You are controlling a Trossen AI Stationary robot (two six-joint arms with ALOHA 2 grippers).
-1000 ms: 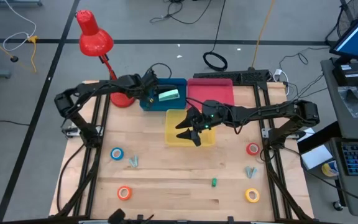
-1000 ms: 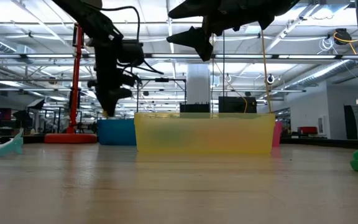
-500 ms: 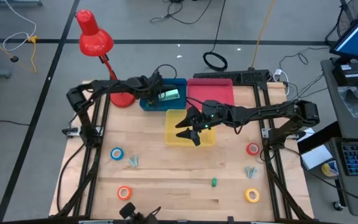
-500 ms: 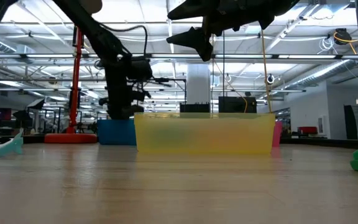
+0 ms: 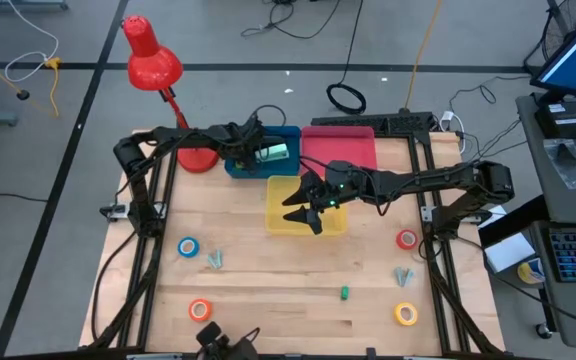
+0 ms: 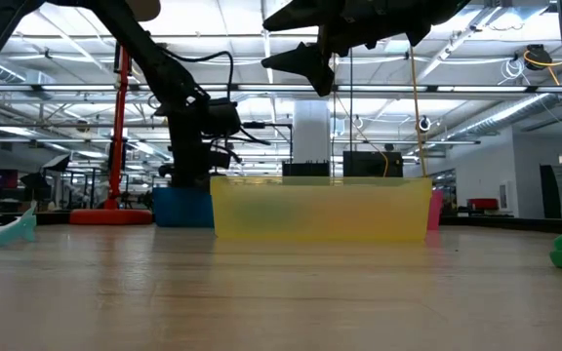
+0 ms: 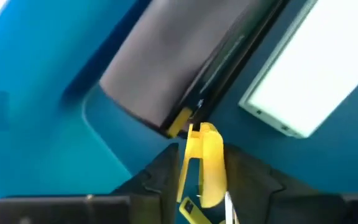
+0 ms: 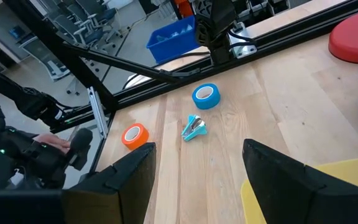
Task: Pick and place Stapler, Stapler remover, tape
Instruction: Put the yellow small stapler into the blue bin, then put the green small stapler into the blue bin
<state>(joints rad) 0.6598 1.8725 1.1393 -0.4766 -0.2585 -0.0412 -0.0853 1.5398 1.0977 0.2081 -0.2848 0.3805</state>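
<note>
The left end effector (image 5: 251, 150), fingers slightly apart, is letting go of the yellow stapler remover beside the stapler (image 7: 185, 62) in the blue bin (image 5: 286, 134) at upper centre; the stapler looks rigid, fairly hefty and smooth, so I'd pinch across its long body mid-length.

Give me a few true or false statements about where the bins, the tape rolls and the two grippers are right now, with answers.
1. The left gripper is over the blue bin. True.
2. The right gripper hovers open above the yellow bin. True.
3. The orange tape roll lies in the pink bin. False: it lies on the table.
4. The red tape roll is inside the yellow bin. False: it is on the table.
</note>
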